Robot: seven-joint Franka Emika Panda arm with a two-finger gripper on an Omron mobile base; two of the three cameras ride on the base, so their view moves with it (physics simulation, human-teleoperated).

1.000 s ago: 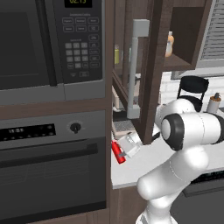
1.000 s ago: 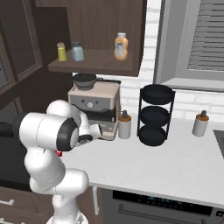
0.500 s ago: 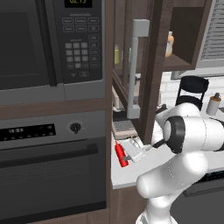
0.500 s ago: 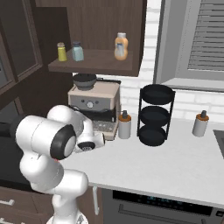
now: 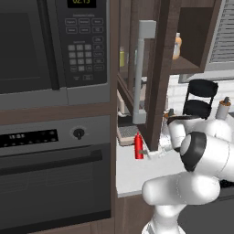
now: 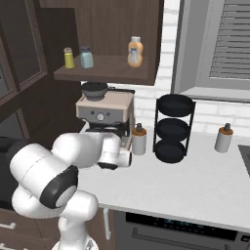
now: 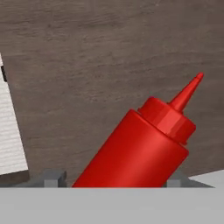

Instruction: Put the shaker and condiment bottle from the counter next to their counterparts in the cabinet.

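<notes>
White counter (image 5: pixel 132 171) fills lower centre of left base view, beside the oven stack. Condiment bottle (image 5: pixel 138 147) is held upright at centre frame, under the open cabinet (image 6: pixel 105 73) door. Gripper (image 5: pixel 147 153) sits level at it, a finger tip (image 7: pixel 51 178) either side of the body in hand view, already moving it in a side grasp; jaws apart around it.

Tight squeeze here: the open cabinet door (image 5: pixel 153 77) hangs just beside the condiment bottle (image 5: pixel 138 146), while bare surface (image 5: pixel 132 176) lies open in front.
</notes>
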